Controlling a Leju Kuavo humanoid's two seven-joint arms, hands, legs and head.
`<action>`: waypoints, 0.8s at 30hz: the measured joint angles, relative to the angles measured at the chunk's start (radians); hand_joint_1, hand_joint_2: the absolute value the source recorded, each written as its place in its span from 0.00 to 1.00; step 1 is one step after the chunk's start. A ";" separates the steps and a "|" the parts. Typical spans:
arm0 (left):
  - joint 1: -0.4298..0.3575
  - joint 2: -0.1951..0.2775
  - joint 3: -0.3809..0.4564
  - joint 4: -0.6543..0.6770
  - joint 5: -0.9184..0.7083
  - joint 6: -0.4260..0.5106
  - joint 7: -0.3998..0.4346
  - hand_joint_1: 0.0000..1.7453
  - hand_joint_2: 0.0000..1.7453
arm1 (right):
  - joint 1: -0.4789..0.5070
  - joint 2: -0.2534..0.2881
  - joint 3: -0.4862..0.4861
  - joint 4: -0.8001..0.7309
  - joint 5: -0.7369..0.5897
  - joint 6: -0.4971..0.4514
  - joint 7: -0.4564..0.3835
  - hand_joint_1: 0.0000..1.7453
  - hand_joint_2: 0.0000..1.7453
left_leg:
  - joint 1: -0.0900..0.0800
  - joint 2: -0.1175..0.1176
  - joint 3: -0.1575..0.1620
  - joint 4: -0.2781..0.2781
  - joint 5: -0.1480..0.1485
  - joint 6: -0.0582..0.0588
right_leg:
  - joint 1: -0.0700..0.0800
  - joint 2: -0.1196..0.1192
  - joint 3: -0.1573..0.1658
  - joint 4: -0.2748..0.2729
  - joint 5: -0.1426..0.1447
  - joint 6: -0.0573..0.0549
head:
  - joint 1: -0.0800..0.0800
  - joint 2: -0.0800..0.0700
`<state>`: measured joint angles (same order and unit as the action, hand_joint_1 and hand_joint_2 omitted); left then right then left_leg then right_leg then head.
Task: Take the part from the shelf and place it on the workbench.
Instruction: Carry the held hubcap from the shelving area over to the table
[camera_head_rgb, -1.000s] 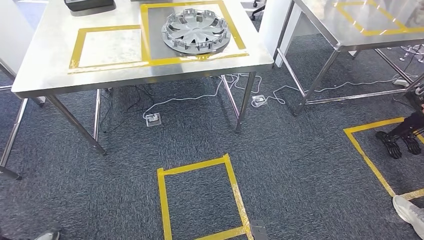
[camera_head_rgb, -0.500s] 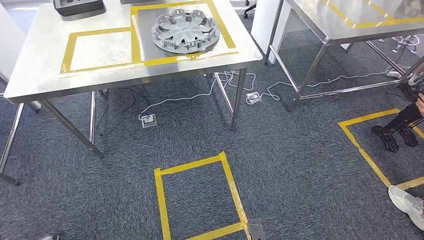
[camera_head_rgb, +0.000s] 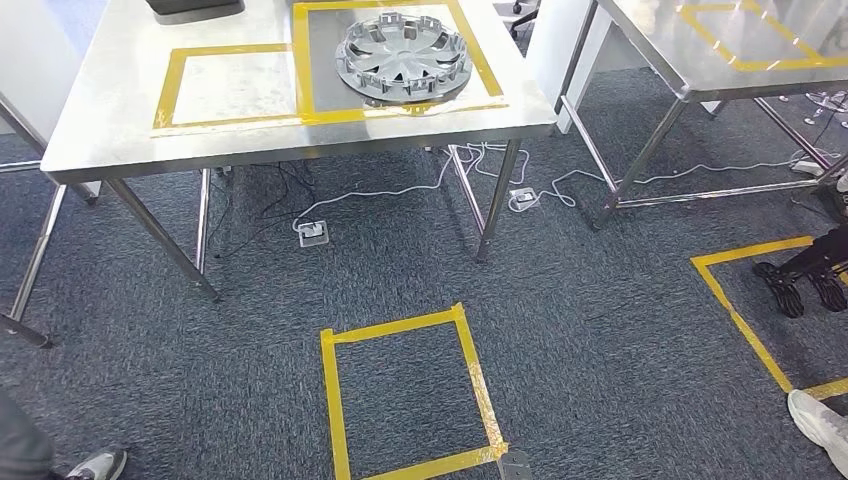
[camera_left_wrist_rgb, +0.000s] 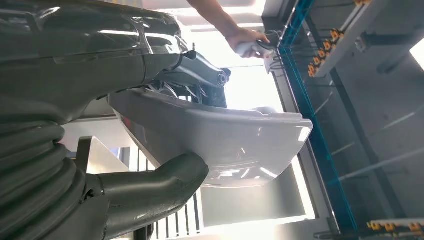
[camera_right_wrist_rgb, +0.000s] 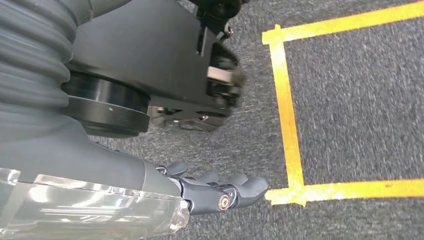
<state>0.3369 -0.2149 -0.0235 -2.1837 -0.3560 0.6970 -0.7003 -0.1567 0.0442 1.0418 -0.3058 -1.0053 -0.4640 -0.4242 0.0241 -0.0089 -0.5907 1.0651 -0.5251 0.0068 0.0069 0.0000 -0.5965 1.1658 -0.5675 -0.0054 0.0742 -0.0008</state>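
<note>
1. Head view: workbench (camera_head_rgb: 120, 130) ahead, steel-topped, marked with yellow tape outlines; a silver wheel cover (camera_head_rgb: 404, 56) already lies inside the right outline, the left outline beside it bare. A taped square (camera_head_rgb: 405, 395) on the carpet sits just in front, likely the standing mark; stop squarely on it before reaching.
2. Left wrist view: left hand (camera_left_wrist_rgb: 150, 140) holds the part (camera_left_wrist_rgb: 225, 145), a pale glossy moulded piece, thumb under its edge and darker fingers behind. Carry it level and lower it flat into the bare outline.
3. Right wrist view: right hand (camera_right_wrist_rgb: 220, 192) hangs over the carpet holding nothing, fingers loosely curled, slightly apart.
</note>
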 joint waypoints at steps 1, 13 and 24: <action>-0.001 0.002 -0.009 0.005 -0.013 -0.001 0.003 1.00 1.00 | 0.000 -0.002 0.000 0.000 0.003 -0.001 0.002 0.00 1.00 | -0.002 -0.003 0.000 0.000 0.001 -0.001 | 0.004 0.000 0.028 -0.063 0.026 -0.012 | 0.000 0.000; -0.011 0.044 -0.048 0.063 -0.005 -0.002 0.047 1.00 1.00 | -0.017 -0.003 0.000 -0.002 0.034 -0.013 0.022 0.00 1.00 | 0.001 0.008 -0.105 0.215 -0.093 -0.042 | 0.006 0.000 0.072 -0.184 0.071 -0.027 | -0.030 0.000; -0.011 0.056 -0.048 0.093 0.020 0.000 0.023 1.00 1.00 | -0.019 -0.003 0.001 -0.002 0.044 -0.024 0.034 0.00 1.00 | 0.006 0.010 0.007 -0.010 0.000 -0.002 | 0.001 0.005 0.018 -0.047 -0.017 0.024 | -0.032 0.000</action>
<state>0.3260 -0.1593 -0.0717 -2.0904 -0.3358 0.6966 -0.6773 -0.1753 0.0408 1.0426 -0.3075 -0.9616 -0.4878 -0.3903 0.0297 0.0015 -0.5832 1.0554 -0.5247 0.0044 0.0079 0.0051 -0.5789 1.1190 -0.5842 0.0189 0.0421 -0.0008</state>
